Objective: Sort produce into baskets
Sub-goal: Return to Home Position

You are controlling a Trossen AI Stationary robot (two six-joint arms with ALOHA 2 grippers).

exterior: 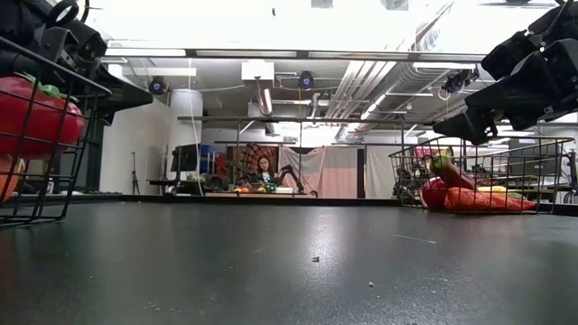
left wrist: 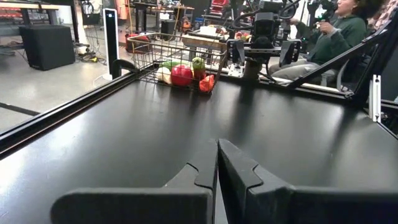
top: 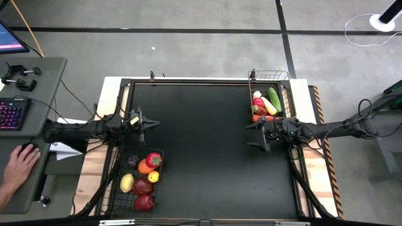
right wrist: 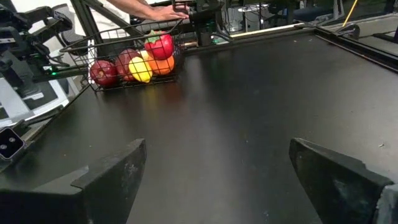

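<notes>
The dark wire basket (top: 135, 182) at the near left holds round red, purple, orange and yellow fruits (top: 146, 176); it also shows in the right wrist view (right wrist: 134, 59). The lighter wire basket (top: 271, 94) at the far right holds the cucumber (top: 274, 99), the corn (top: 269, 106) and red pieces (top: 258, 108). My left gripper (top: 155, 123) is shut and empty above the table's left side, just beyond the dark basket. My right gripper (top: 251, 135) is open and empty just in front of the lighter basket.
The black table top (top: 201, 144) lies bare between the two baskets. A desk with a keyboard (top: 12, 113) stands left of the table, and a person's hand (top: 19, 166) rests there. A person sits beyond the table's right side (left wrist: 329, 31).
</notes>
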